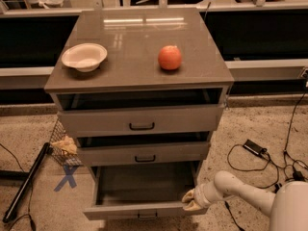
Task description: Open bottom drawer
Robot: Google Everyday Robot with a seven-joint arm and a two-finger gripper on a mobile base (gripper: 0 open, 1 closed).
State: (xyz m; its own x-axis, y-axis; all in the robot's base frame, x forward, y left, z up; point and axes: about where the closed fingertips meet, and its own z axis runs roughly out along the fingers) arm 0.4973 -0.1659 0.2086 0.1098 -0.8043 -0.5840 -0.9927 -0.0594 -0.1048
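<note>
Slim grey-taupe bottom drawer (139, 184), lower centre of frame: pulled well out, plain grey tray showing. Task judged near done.

Cream-coloured gripper (191, 201) at drawer's right front corner, lower right of centre, not on small black bar handle (146, 216). Gripping or loose: cannot tell.

Risks:
- Off-centre pull may skew drawer, bind runners.
- Contact may slip off corner.
- Pulling past end stop may drag grey-taupe cabinet (139, 32), roll round orange fruit (170, 57) on top.
- White robot arm (240, 194) low, near black floor cables (255, 150) at right: snag possible.
</note>
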